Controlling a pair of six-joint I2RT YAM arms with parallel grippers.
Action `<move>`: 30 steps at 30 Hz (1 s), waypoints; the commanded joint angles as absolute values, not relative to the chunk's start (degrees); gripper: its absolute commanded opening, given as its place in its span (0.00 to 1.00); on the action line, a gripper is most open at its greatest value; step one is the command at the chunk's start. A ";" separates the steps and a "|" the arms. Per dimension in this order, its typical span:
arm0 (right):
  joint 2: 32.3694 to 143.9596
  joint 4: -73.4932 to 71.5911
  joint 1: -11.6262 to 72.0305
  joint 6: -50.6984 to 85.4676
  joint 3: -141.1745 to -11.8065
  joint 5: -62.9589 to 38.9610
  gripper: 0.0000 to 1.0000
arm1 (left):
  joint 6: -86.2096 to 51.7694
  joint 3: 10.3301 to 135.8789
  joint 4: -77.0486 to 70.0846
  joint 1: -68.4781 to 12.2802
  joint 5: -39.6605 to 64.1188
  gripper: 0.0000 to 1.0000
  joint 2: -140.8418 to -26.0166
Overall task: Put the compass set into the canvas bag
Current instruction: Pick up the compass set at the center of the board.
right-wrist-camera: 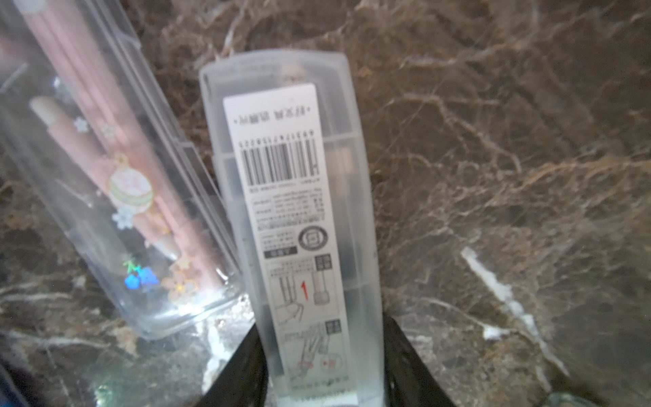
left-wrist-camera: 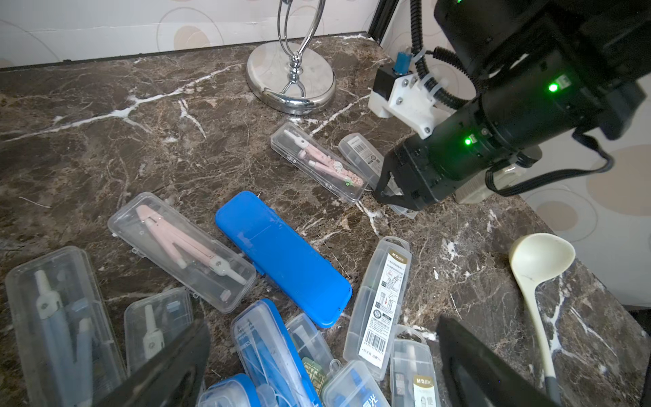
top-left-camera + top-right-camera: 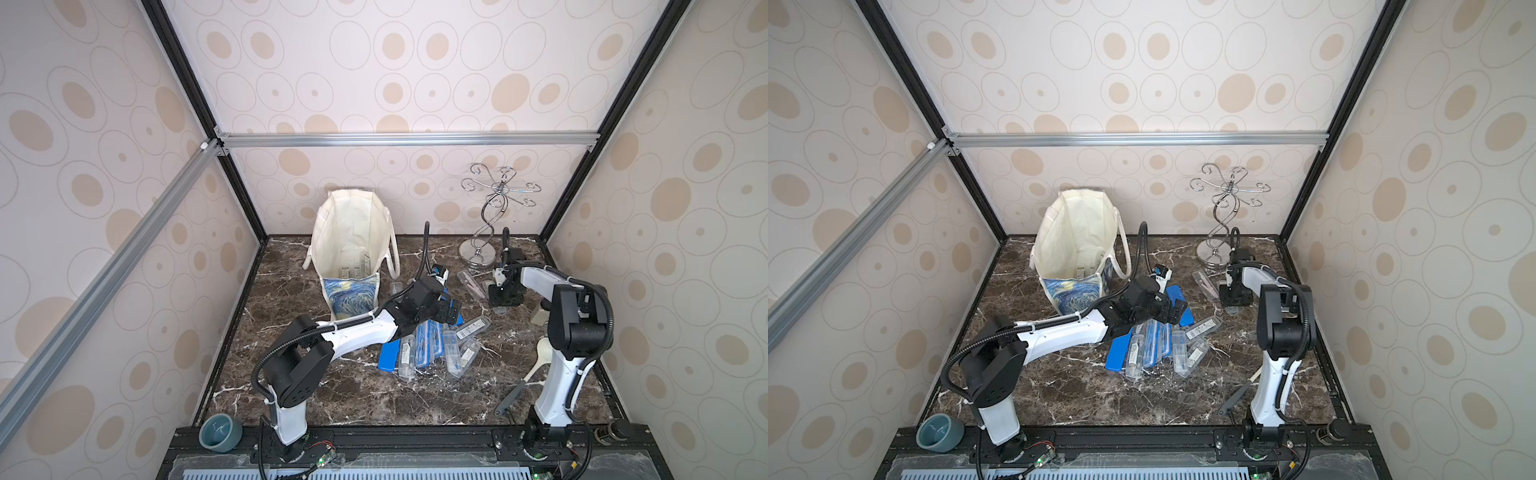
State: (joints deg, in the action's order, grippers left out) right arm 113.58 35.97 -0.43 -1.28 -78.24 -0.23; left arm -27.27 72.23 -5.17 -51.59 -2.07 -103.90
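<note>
Right, in both top views the canvas bag (image 3: 353, 232) (image 3: 1075, 232) stands upright and open-mouthed at about 11 o'clock on the bench (image 3: 374, 395). Its painted face is turned toward 6 o'clock, and a few labelled cases lie at its bottom. My left tool (image 3: 451, 311) hovers over the pile of compass sets (image 3: 432, 349) at mid-bench. My right tool (image 3: 500, 309) points down at roughly 2 o'clock, near the chrome stand (image 3: 478, 253). A ladle (image 3: 542, 353) lies at 4 o'clock.

From the left wrist I see the left tool (image 2: 322, 326) spread wide with nothing between its fingers (image 2: 169, 366), above the pile and a blue case (image 2: 281, 257). Beyond it, the right tool (image 2: 387, 197) is down on a frosted compass set (image 2: 363, 155).

From the right wrist, the right tool (image 1: 326, 359) stands narrow, its jaws against both long sides of the frosted compass set (image 1: 289, 211). That set is label up on the bench, well apart from the bag. A pink compass set (image 1: 116, 176) lies just beside it.
</note>
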 commanded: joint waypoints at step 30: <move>80.41 27.11 3.96 2.55 -59.51 -33.38 0.36 | -32.47 86.88 -7.22 -49.45 3.38 0.99 -110.43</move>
State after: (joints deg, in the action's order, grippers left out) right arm 82.50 28.25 2.87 2.74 -60.16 -30.04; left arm -31.55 83.53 -7.55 -49.95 3.55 -109.43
